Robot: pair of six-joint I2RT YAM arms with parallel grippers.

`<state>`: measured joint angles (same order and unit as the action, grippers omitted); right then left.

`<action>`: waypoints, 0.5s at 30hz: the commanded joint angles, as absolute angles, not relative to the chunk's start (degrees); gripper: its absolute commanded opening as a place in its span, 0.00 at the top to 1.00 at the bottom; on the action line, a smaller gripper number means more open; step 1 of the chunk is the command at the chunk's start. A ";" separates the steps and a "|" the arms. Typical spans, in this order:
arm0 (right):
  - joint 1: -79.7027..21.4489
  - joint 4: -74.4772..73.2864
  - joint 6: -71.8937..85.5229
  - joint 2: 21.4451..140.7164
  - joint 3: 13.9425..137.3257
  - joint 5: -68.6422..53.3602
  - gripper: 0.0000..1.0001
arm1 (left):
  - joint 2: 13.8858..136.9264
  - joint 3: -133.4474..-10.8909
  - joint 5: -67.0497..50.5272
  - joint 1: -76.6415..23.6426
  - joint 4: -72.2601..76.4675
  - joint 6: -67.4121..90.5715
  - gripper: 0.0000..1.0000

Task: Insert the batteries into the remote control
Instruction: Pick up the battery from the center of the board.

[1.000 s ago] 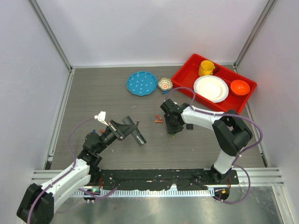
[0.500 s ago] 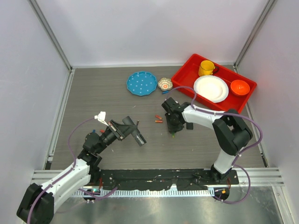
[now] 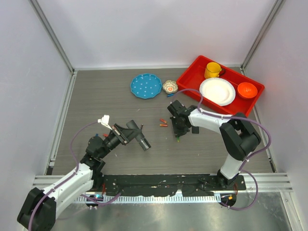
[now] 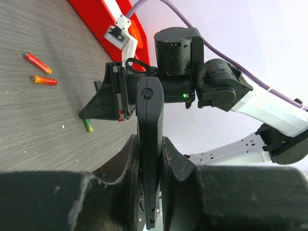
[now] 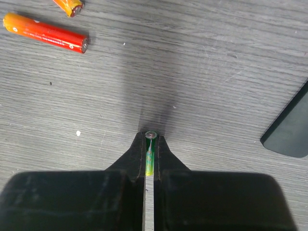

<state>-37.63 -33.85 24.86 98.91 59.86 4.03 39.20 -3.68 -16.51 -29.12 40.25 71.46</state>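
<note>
My left gripper [image 4: 150, 144] is shut on the remote control [image 4: 149, 110], a slim black bar held edge-on above the table; from above, the left gripper [image 3: 134, 134] holds the remote control [image 3: 143, 142] pointing right. The right gripper [image 5: 151, 142] points down at the table, shut on a thin green battery [image 5: 150, 163] whose metal end shows at the fingertips. In the top view the right gripper [image 3: 177, 133] stands over that battery [image 3: 178, 139]. The left wrist view shows the battery [image 4: 88, 126] poking out below the right gripper [image 4: 98, 109].
Two orange sticks [image 5: 45, 32] lie left of the right gripper, also the orange sticks [image 3: 163, 122]. A flat black piece [image 5: 288, 130] lies to its right. At the back stand a blue plate [image 3: 146, 85], a small bowl [image 3: 170, 86] and a red tray [image 3: 190, 77] with dishes.
The right gripper's jaws have closed on the green battery, and that arm shifted slightly. The left arm with the remote control has not moved.
</note>
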 commanded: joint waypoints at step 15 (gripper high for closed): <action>-44.37 -28.56 24.08 61.98 57.21 12.72 0.99 | 56.76 -8.08 -18.28 -29.27 61.05 73.82 1.00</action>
